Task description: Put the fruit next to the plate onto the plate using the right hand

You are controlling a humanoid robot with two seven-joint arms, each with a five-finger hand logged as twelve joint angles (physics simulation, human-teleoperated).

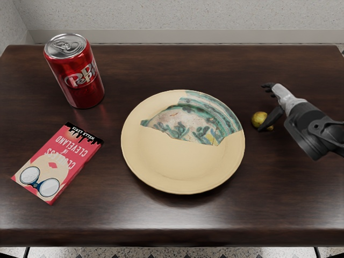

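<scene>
Plainly, the right hand (279, 100) is at the approach stage, not yet the carry. Its arm comes in from the right edge and the hand sits low over the table (215, 64), with the fruit (259, 119) just off its lower digit on the side facing the plate. That dark digit reaches down to the fruit's near flank and looks to touch it or lie just beside it. The other fingers (267, 86) are spread away on the far side, with a wide gap between them. The hand is therefore open and has hold of nothing, and the fruit appears to rest on the wood.

The pose makes sense as a pre-grasp: one digit is set against the small round thing (which could easily roll) so the others can close from the opposite side and trap it.

Beyond the fruit from the hand lies the plate (177, 161), its rim close to the fruit but apart from it, and its face is bare. That leaves a short lift and a sweep away from the arm's side. Farther off past the plate stand a soda can (75, 70) and a red book (56, 161), well clear of the path. The left arm does not show.
</scene>
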